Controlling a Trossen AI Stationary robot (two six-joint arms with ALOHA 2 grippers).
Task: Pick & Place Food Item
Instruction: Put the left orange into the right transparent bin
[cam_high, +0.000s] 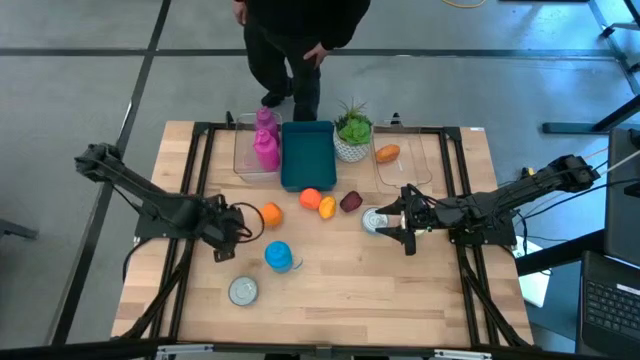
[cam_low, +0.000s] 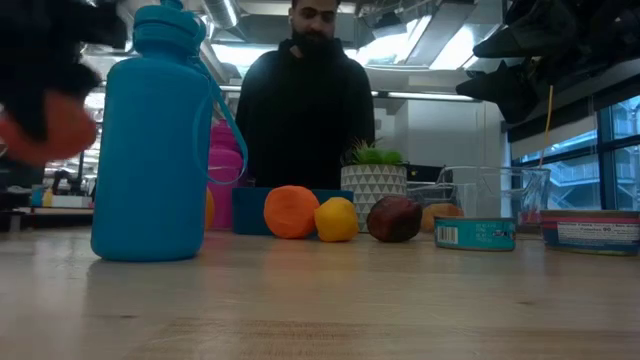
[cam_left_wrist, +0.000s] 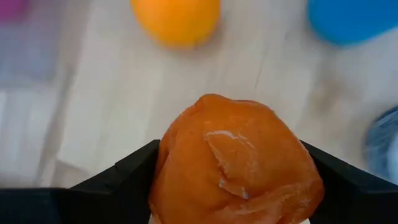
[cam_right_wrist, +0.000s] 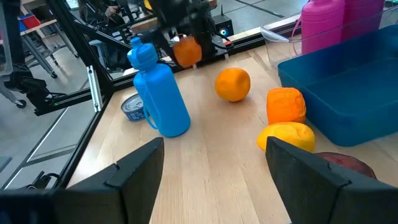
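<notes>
My left gripper (cam_left_wrist: 231, 186) is shut on a wrinkled orange food item (cam_left_wrist: 236, 162) and holds it above the table's left middle; it also shows in the low view (cam_low: 45, 130) and in the right wrist view (cam_right_wrist: 186, 51). A round orange (cam_high: 270, 213) lies on the table just beyond it. Another orange item (cam_high: 311, 199), a yellow one (cam_high: 327, 207) and a dark red one (cam_high: 350, 202) rest on the table before the teal bin (cam_high: 307, 165). My right gripper (cam_right_wrist: 214, 162) waits open at the right. My left gripper pinches the orange food item between its two fingers (cam_left_wrist: 127, 174), one on each of its opposite sides (cam_left_wrist: 163, 180). The fingers come from above, slanting steeply down. The item is lifted clear of the table, below the fingers (cam_right_wrist: 185, 56).
A blue bottle (cam_high: 279, 257) stands just beside the left gripper, a tin can (cam_high: 243, 290) nearer the front edge. Another can (cam_high: 373, 220) sits at the right gripper's tips. Pink bottle (cam_high: 266, 145), potted plant (cam_high: 353, 135) and clear trays line the far edge; a person stands behind.
</notes>
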